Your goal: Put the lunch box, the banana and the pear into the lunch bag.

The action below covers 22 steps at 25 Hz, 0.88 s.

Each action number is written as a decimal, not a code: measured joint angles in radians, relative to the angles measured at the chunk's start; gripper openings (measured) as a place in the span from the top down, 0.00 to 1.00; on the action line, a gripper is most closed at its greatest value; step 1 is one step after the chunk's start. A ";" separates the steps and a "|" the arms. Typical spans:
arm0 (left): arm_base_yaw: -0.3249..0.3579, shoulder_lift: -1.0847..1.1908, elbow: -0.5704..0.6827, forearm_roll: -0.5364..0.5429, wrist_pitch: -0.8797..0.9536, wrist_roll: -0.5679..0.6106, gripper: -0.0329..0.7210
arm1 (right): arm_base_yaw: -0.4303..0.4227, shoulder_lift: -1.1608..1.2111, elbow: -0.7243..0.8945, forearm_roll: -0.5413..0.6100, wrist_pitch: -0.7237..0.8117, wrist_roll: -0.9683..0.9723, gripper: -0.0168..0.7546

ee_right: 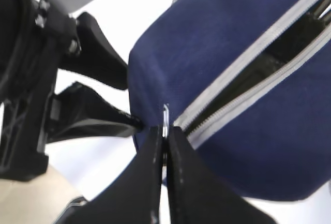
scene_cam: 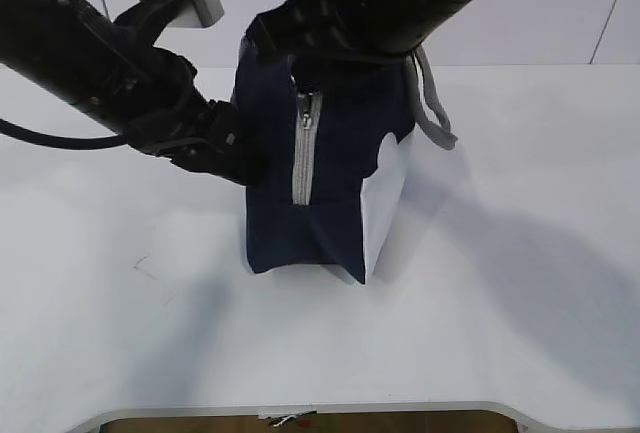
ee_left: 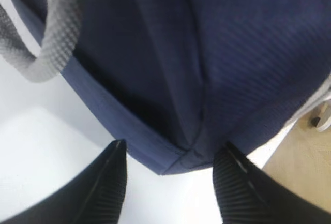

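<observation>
The lunch bag point(scene_cam: 330, 183) is braced at its 9 o'clock by the left gripper point(ee_left: 170, 182), jaws spread wide around a lower corner, gripping nothing. At 12 o'clock, the zipper pull point(ee_right: 165, 116) is pinched by the closed right gripper point(ee_right: 164, 146). Slippage of the thin pull or tipping of the bag is judged likely if tugged hard.
</observation>
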 joint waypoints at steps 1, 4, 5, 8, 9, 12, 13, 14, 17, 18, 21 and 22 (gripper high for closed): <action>0.000 0.002 0.000 -0.011 -0.002 0.013 0.46 | 0.000 0.000 0.000 -0.004 -0.009 0.012 0.96; 0.000 0.010 0.000 -0.046 -0.005 0.044 0.54 | 0.000 0.000 0.000 -0.015 -0.035 0.043 0.96; 0.000 0.015 0.000 -0.054 -0.008 0.054 0.57 | 0.000 0.000 0.000 -0.023 -0.041 0.054 0.96; 0.000 0.023 0.000 -0.062 -0.008 0.072 0.71 | 0.000 0.000 0.000 -0.033 -0.051 0.071 0.96; 0.000 0.023 0.000 -0.062 -0.008 0.074 0.75 | 0.000 0.000 0.000 -0.044 -0.053 0.079 0.96; -0.002 0.023 0.000 -0.045 -0.008 0.081 0.93 | 0.000 0.000 0.000 -0.068 -0.063 0.104 0.96; -0.002 0.023 0.000 -0.036 -0.008 0.083 0.94 | 0.000 0.000 0.000 -0.074 -0.068 0.106 0.96; -0.002 0.023 0.000 -0.023 -0.008 0.083 0.95 | 0.000 0.000 0.000 -0.075 -0.071 0.109 0.96; -0.003 0.020 0.000 0.030 -0.002 0.083 0.96 | 0.000 0.001 0.000 -0.080 -0.090 0.113 0.96; -0.003 0.016 0.000 0.047 0.001 0.083 0.96 | 0.000 0.001 0.000 -0.085 -0.097 0.114 0.96; -0.003 0.008 0.000 0.086 0.009 0.085 0.96 | 0.000 0.002 0.000 -0.116 -0.109 0.115 0.96; -0.003 0.006 0.000 0.094 0.011 0.085 0.96 | 0.000 0.005 0.000 -0.132 -0.109 0.117 0.96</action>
